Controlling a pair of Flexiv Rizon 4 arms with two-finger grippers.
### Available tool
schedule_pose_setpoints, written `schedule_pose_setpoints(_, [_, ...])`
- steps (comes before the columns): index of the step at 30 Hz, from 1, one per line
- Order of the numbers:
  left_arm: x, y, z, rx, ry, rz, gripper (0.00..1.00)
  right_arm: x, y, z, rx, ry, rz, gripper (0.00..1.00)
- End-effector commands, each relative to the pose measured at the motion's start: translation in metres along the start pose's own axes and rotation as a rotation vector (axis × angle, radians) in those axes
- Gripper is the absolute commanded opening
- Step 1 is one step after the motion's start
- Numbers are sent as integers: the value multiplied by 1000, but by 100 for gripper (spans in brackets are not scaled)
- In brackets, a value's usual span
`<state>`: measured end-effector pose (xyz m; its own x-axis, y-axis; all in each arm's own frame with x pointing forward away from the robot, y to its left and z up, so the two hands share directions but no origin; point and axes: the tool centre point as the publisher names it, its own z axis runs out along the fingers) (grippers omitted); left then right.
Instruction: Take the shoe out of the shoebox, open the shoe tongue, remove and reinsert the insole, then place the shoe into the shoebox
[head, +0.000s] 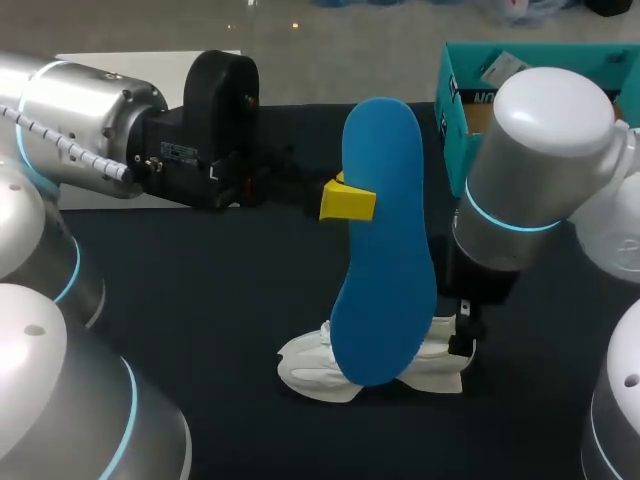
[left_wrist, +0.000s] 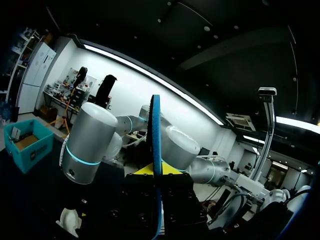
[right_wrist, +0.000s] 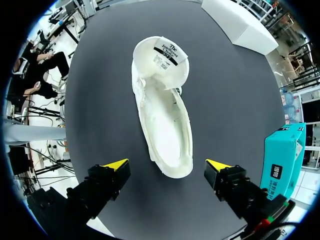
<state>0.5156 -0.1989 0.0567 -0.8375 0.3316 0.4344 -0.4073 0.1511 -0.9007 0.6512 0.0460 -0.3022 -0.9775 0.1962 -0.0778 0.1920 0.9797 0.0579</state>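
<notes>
Shoe (head: 312, 368) (right_wrist: 162, 110), white, lying on the dark table (head: 200, 300) (right_wrist: 230, 90) outside the shoebox (head: 455, 110) (right_wrist: 282, 160), its opening facing up. The shoebox (teal, open at the top) stands at the far right part of the table, well apart from the shoe.

Insole (head: 385, 250) (left_wrist: 156, 145), blue, held upright in the air above the shoe; in the head view its lower end overlaps the shoe's middle, and whether the two touch cannot be told. The left hand (head: 350, 198) (left_wrist: 156, 170) comes in level from the left side and is clamped on the insole at about a third of the way down from its upper end, one yellow tip on each face; in the left wrist view the insole shows edge-on between the fingers.

Right hand (right_wrist: 166, 166) hangs above the shoe with the fingers spread wide, one on either side of the shoe's near end and neither touching it. It holds nothing.
</notes>
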Motion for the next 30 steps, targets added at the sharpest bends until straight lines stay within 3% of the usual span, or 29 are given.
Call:
schedule_pose_setpoints(1, [0, 0, 0, -3, -2, -1, 0, 1, -1, 2, -3, -2, 0, 100])
schedule_pose_setpoints(23, [0, 0, 0, -3, -2, -1, 0, 1, -1, 2, -3, -2, 0, 100])
schedule_pose_setpoints(30, [0, 0, 0, -3, -2, -1, 0, -1, 40, 10, 15, -4, -65, 100])
